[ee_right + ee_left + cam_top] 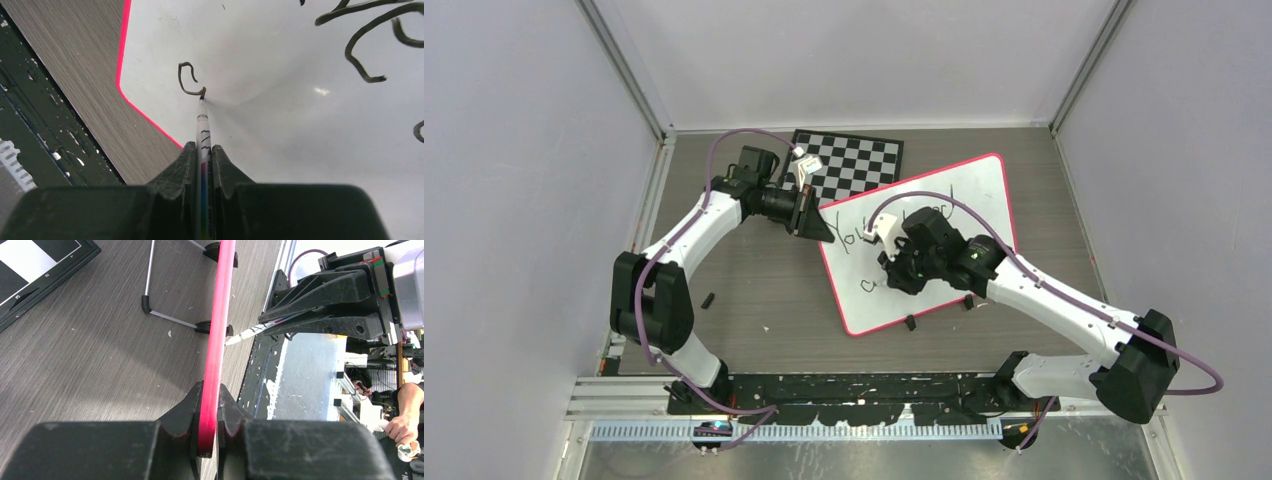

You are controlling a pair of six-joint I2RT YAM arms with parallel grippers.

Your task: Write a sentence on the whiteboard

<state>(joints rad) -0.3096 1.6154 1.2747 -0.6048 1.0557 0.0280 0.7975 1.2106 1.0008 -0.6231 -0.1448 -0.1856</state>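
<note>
The whiteboard lay angled on the counter, right of centre. The left gripper pinched its pink frame at the left edge, probably to stop it sliding under the pen. The right gripper was clamped on a marker, whose tip touched the board's near-left area beside the one letter of the second line of the sentence.
</note>
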